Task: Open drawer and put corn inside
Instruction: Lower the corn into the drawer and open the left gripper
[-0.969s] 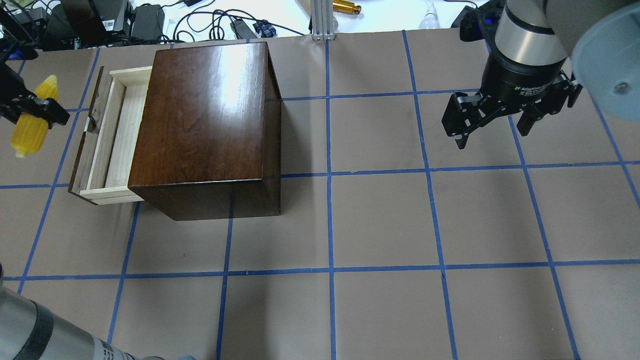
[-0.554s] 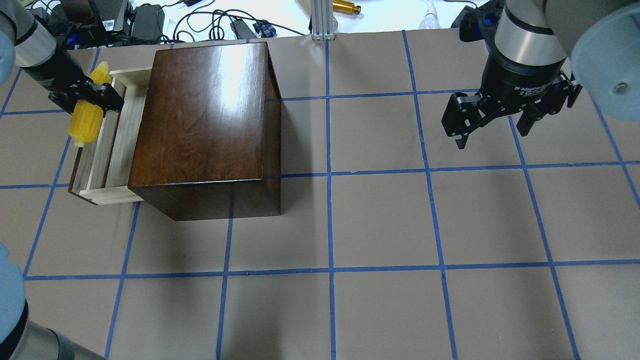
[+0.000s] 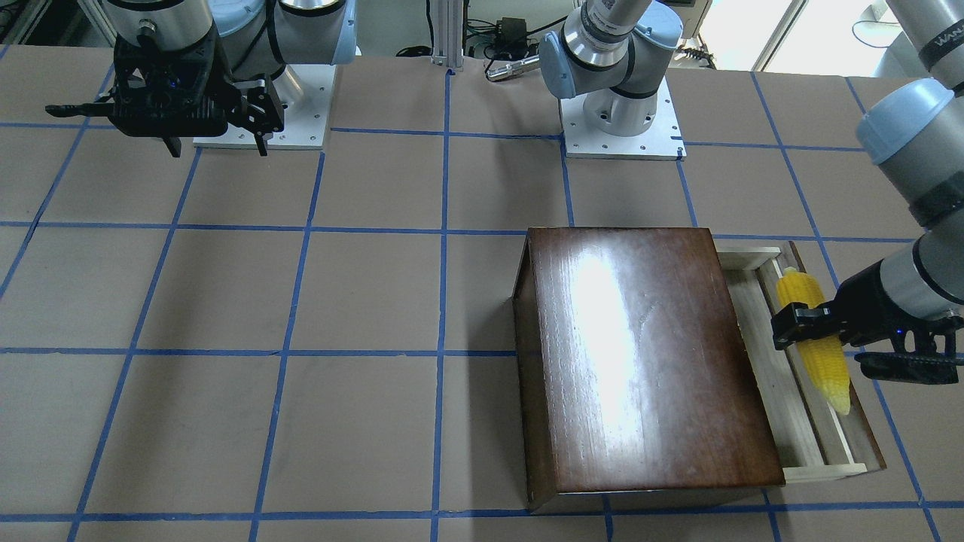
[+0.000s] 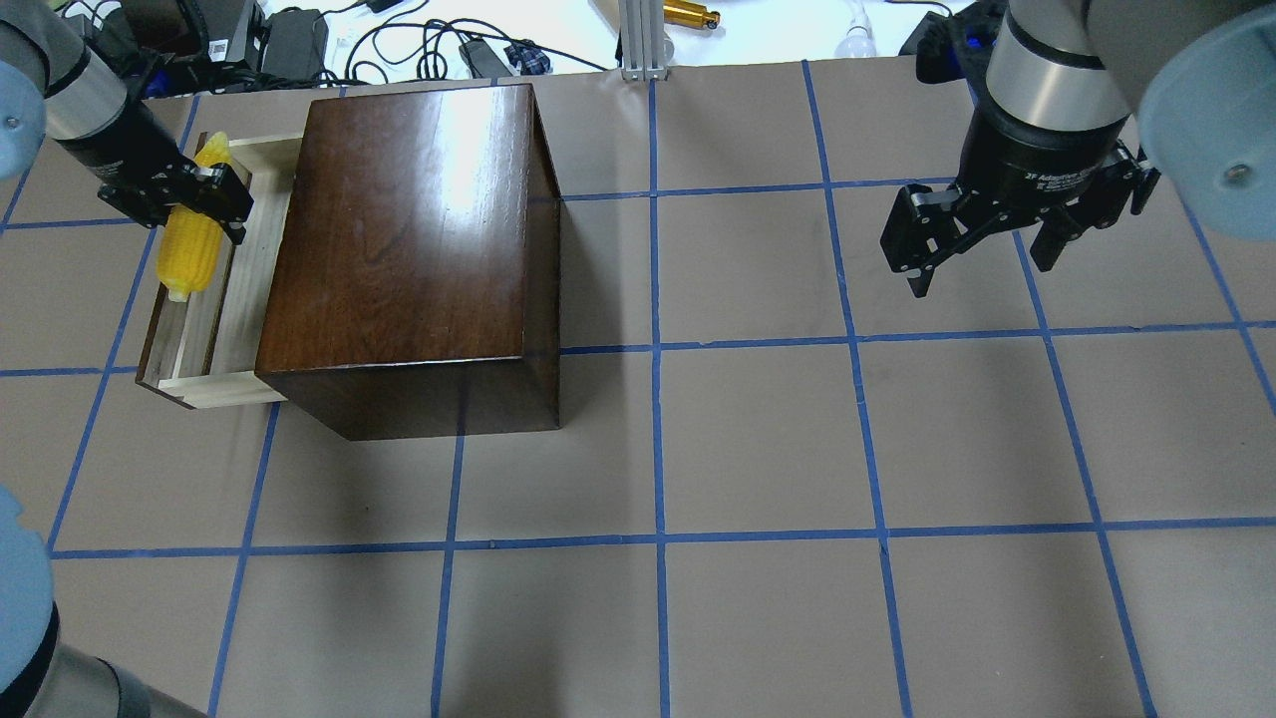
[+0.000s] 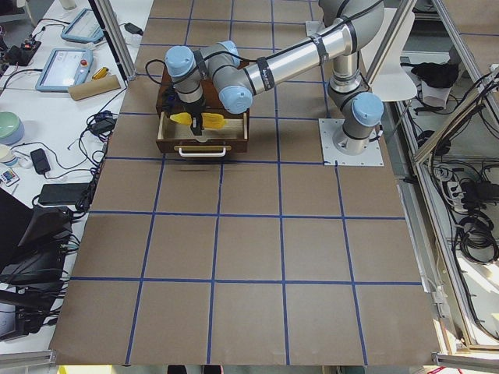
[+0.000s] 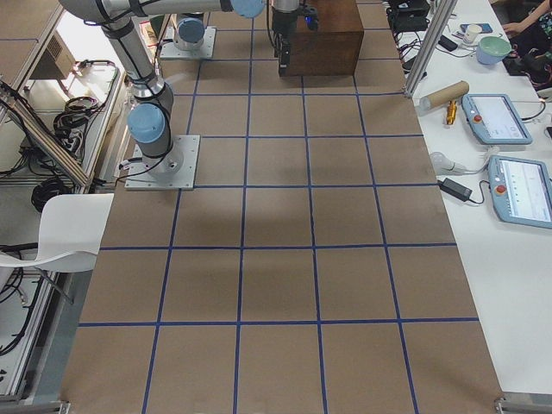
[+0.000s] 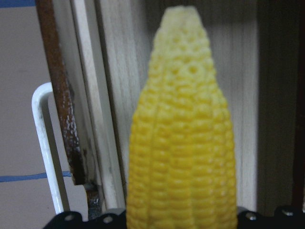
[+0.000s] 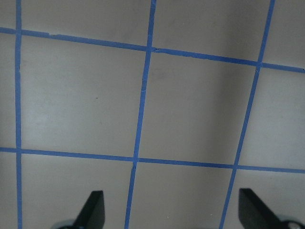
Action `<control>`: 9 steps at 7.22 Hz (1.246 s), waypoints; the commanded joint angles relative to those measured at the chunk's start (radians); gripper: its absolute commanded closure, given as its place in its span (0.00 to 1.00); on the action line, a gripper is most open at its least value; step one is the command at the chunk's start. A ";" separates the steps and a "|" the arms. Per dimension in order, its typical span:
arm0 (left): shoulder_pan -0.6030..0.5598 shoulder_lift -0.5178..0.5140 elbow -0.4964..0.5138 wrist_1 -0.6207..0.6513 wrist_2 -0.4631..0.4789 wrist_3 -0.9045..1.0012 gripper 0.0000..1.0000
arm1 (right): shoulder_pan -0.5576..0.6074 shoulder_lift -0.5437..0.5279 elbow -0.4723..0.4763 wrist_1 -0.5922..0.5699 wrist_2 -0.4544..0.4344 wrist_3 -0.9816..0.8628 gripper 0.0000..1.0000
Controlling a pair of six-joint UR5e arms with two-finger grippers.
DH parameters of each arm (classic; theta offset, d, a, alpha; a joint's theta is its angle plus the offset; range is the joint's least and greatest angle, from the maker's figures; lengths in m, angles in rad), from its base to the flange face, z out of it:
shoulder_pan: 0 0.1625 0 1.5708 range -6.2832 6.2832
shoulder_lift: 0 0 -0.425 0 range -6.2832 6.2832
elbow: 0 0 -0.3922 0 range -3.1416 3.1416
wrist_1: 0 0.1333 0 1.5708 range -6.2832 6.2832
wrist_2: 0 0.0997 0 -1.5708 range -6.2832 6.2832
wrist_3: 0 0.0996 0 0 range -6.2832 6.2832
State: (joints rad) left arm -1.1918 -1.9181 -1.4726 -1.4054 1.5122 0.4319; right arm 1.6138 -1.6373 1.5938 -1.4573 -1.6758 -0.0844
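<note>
The drawer (image 4: 229, 299) of pale wood stands pulled out to the left of the glossy dark-brown box (image 4: 409, 249); it also shows in the front-facing view (image 3: 783, 406). My left gripper (image 4: 194, 204) is opening around the yellow corn (image 4: 191, 249), which is lengthwise just above the open drawer. The corn (image 3: 817, 346) hangs over the drawer's outer half. In the left wrist view the corn (image 7: 183, 152) fills the middle, with the drawer floor (image 7: 119, 71) and white handle (image 7: 45, 148) behind it. My right gripper (image 4: 982, 249) is open and empty, far right above bare table.
Blue tape lines grid the brown table (image 4: 758, 439). Cables, power bricks and a metal post (image 4: 638, 40) lie beyond the far edge. The robot bases (image 3: 617, 113) stand at the near side.
My left gripper has carried the corn rightward from beside the drawer's front panel to over the open drawer. The right arm has not moved.
</note>
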 commanded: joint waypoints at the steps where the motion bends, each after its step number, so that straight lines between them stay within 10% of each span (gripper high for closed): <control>1: 0.000 0.017 0.005 -0.007 0.008 -0.001 0.00 | 0.000 0.000 0.000 0.000 -0.001 0.000 0.00; 9: -0.282 0.278 0.005 -0.202 0.014 -0.397 0.00 | 0.000 -0.001 0.000 0.000 0.001 0.002 0.00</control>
State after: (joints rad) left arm -1.3951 -1.6450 -1.4683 -1.6062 1.5257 0.1484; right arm 1.6138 -1.6377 1.5938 -1.4573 -1.6753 -0.0841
